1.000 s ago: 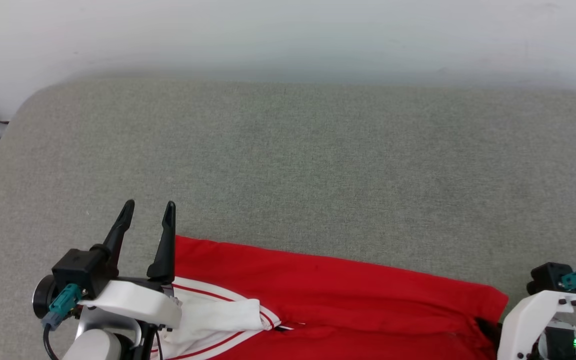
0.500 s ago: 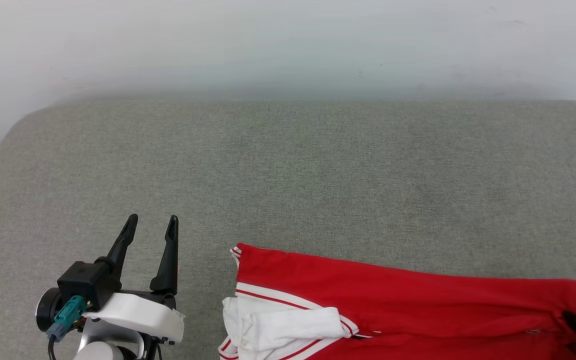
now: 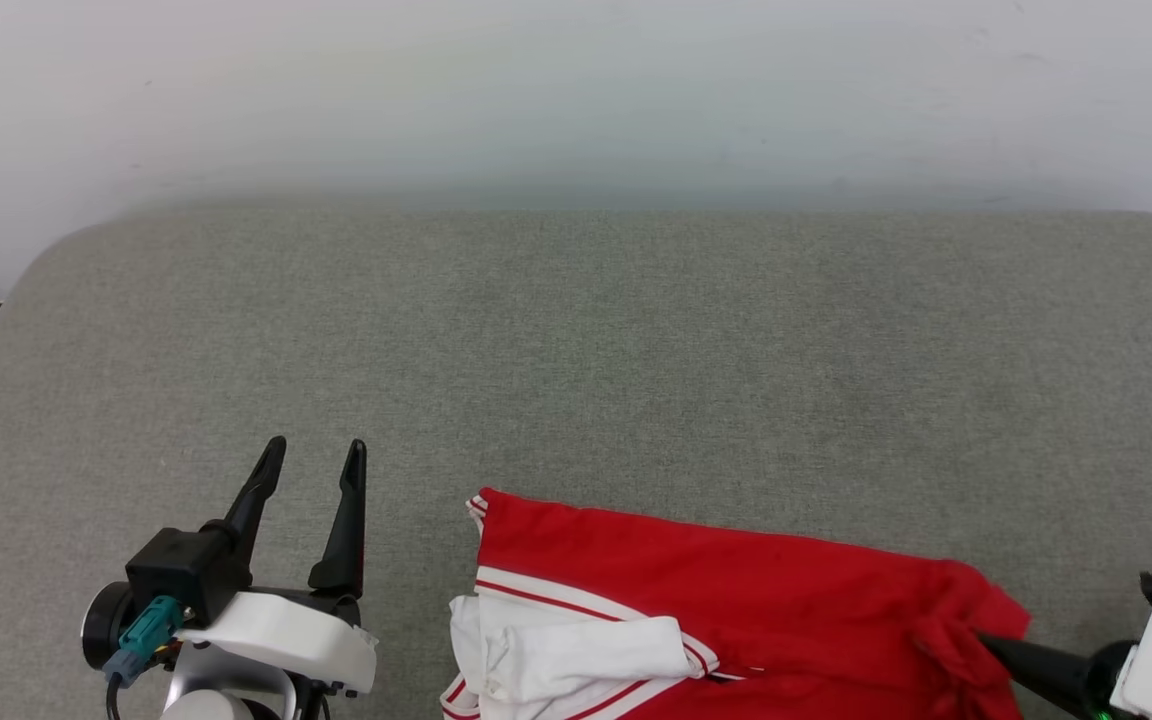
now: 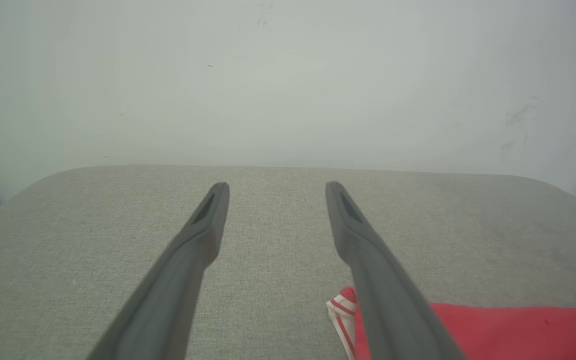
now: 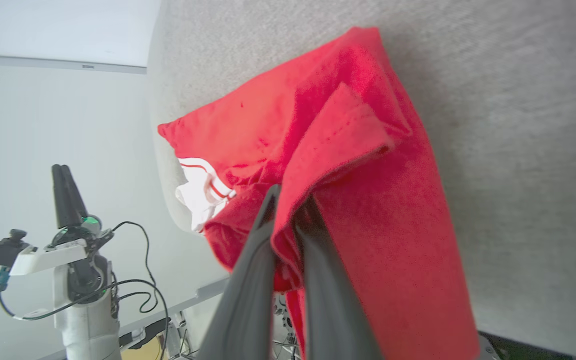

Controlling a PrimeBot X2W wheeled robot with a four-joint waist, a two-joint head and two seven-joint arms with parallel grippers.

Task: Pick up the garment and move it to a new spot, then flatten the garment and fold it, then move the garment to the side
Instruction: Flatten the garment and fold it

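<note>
We note lower left: left gripper (image 3: 319, 445), two long black tapered fingers (image 3: 341, 530), white shell (image 3: 276, 625), black camera block (image 3: 186, 570), teal connector (image 3: 146, 620), black cable (image 3: 111, 695). Lower right: right gripper (image 3: 986, 643), matching white shell.

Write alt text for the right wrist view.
The right gripper is shut on a bunched fold of the red shirt, which lies on the grey fabric surface with its white sleeve toward the left. The left gripper stands apart, at the lower left.

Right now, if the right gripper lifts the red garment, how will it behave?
Probably floppy: the garment bunches where the right gripper pinches it. Lifted, it would likely sag and unfold, since its white sleeve lies loosely folded. The textured grey surface may drag on it.
</note>
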